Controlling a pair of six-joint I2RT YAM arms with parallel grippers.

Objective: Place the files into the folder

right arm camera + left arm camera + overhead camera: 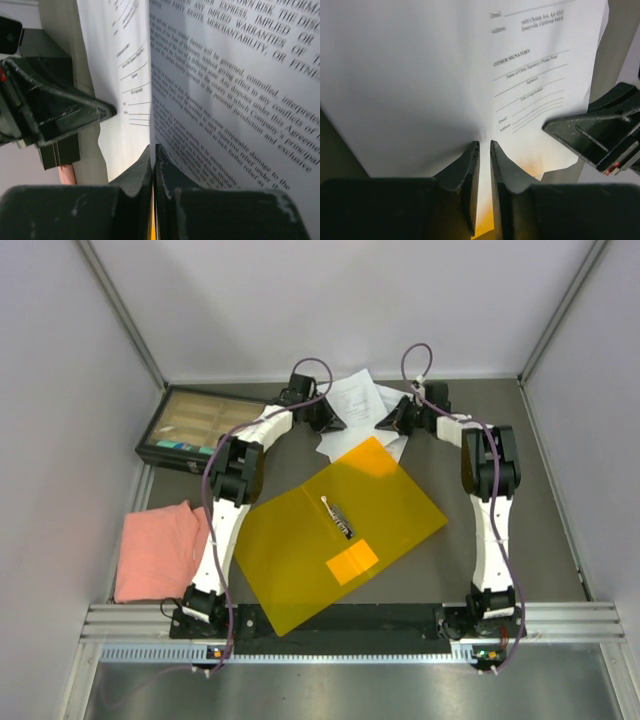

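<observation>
Light, limp white printed paper sheets (356, 392) are pinched at one edge by the right tool (153, 152); sagging is likely.

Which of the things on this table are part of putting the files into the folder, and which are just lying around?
Part of the job: the files; the folder, lying open; the left gripper, holding nothing, and the right gripper, pinching the files.
Just lying about: the black compartment box; the pink cloth.
</observation>
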